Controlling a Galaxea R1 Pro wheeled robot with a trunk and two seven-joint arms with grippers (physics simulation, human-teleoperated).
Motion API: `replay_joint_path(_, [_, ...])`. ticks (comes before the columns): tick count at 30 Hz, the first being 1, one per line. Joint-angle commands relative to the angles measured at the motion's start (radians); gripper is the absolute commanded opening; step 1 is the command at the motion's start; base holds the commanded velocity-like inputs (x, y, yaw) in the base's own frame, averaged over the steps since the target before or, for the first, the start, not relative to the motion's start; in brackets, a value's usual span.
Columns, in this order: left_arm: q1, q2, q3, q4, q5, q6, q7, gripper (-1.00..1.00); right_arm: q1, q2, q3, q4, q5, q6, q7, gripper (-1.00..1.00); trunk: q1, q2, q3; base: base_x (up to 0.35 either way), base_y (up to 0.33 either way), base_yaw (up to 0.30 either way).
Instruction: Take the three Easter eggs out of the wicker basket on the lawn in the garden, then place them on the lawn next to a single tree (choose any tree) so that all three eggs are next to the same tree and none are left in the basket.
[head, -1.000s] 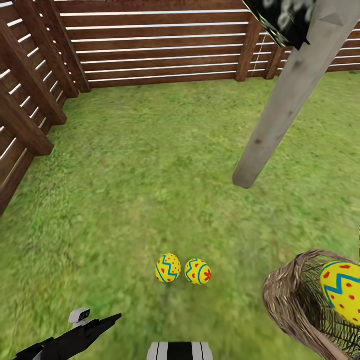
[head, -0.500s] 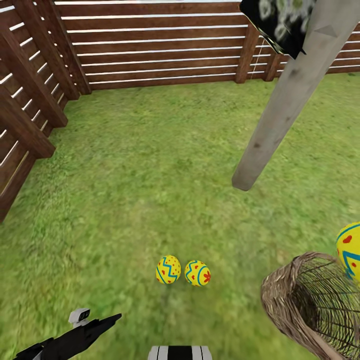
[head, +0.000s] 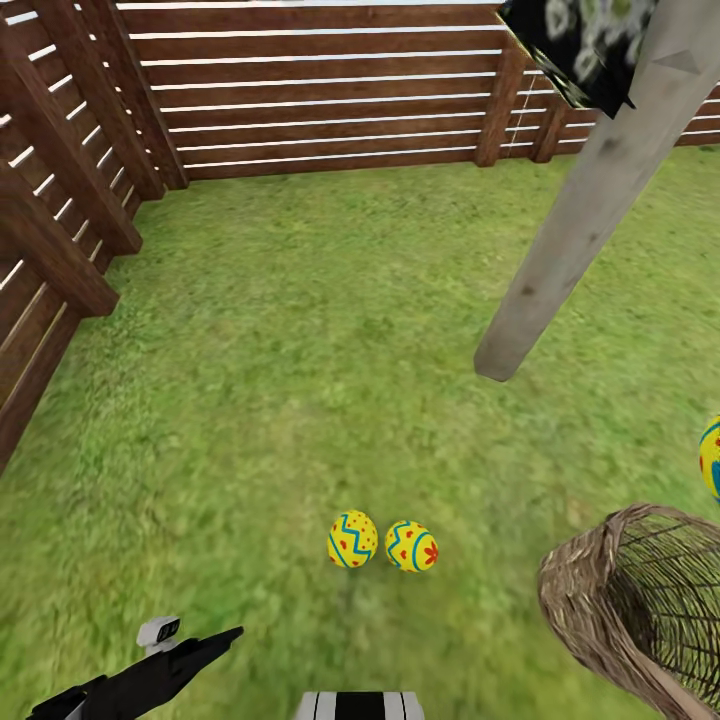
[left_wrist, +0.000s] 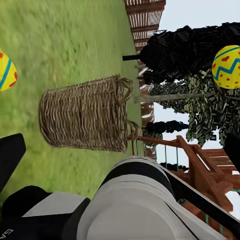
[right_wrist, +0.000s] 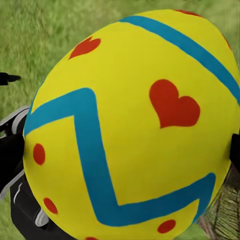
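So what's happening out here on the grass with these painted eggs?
A two-armed robot is moving Easter eggs from a wicker basket to the lawn by a tree. Two eggs already lie side by side on the grass near the trunk. The right gripper holds the third egg in the air above the basket, which looks empty now. The left arm hangs low, carrying nothing.

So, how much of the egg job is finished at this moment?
Done: two yellow zigzag-painted eggs lie on the green lawn near the pale grey-brown tree trunk. In hand: the right claw carries the third egg above the round tan wicker basket. Left: set it on the grass by the same tree.
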Motion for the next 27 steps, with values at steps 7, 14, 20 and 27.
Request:
replay_joint_path(7, [-0.001, 0.001, -0.008, 0.000, 0.008, 0.010, -0.002, 1.00, -0.007, 0.076, 0.013, -0.003, 0.009, 0.014, -0.015, -1.00, 0.000, 0.000, -0.001, 0.000, 0.306, 0.000])
replay_joint_path(14, [-0.001, -0.001, -0.008, 0.000, 0.008, 0.011, -0.002, 1.00, -0.007, 0.246, 0.016, -0.002, 0.005, 0.020, -0.131, -1.00, 0.000, 0.000, -0.001, 0.000, 0.306, 0.000])
replay_joint_path(20, [-0.001, -0.001, -0.008, 0.000, 0.008, 0.011, -0.002, 1.00, -0.007, 0.424, 0.030, 0.001, 0.001, 0.020, -0.290, -1.00, 0.000, 0.000, -0.001, 0.000, 0.274, 0.000])
replay_joint_path(27, [-0.001, 0.001, -0.007, 0.001, 0.009, 0.011, -0.002, 1.00, -0.007, 0.678, 0.175, 0.101, -0.006, 0.020, -0.676, -1.00, 0.000, 0.000, -0.001, 0.000, 0.028, 0.000])
